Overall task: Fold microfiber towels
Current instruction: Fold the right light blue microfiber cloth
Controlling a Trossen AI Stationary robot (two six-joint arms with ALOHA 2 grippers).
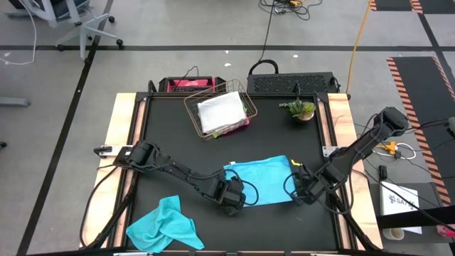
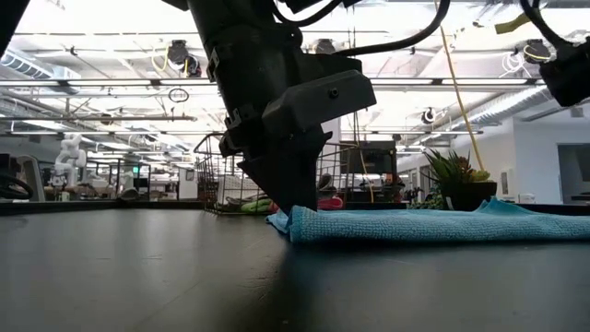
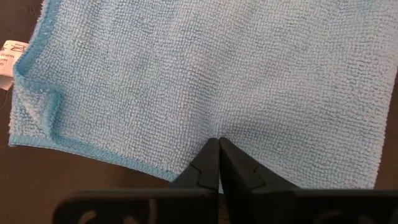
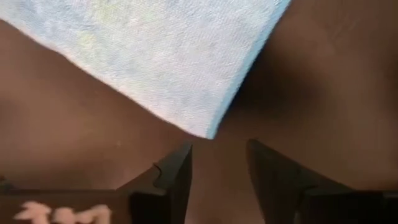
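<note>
**Inspector:** Where does the flat towel lie, and how do the jaws stand to it?

**Onlooker:** The flat turquoise towel (image 1: pixel 264 179) lies spread on the black worktop (image 1: pixel 170 135), near the front centre, between the two arms. The left gripper (image 3: pixel 219 144) is down at the towel's near-left edge. Its jaws are pressed together, their tips meeting right on the towel's hem, with a small pucker of cloth at the tips. Whether any fabric is truly caught between them, I cannot tell.

**Inspector:** And the right side?

**Onlooker:** The right gripper (image 4: pixel 219 163) sits at the towel's near-right corner. Its jaws are spread, with bare worktop showing in the gap. The corner of the towel lies just beyond the tips, close but apart from them; nothing is held.

**Inspector:** Condition of the cloth?

**Onlooker:** Mostly flat. One corner on the far-left side is turned over on itself, and a white label (image 3: pixel 6 53) shows beside it.

**Inspector:** The remaining towels?

**Onlooker:** A second turquoise towel (image 1: pixel 165 224) lies crumpled at the front-left of the worktop, well apart from both grippers. The copper wire basket (image 1: pixel 242 96) stands at the back centre with a light grey towel (image 1: pixel 220 112) on top; pink and green cloth show beneath it. A small potted plant (image 1: pixel 301 109) stands to the basket's right.
</note>
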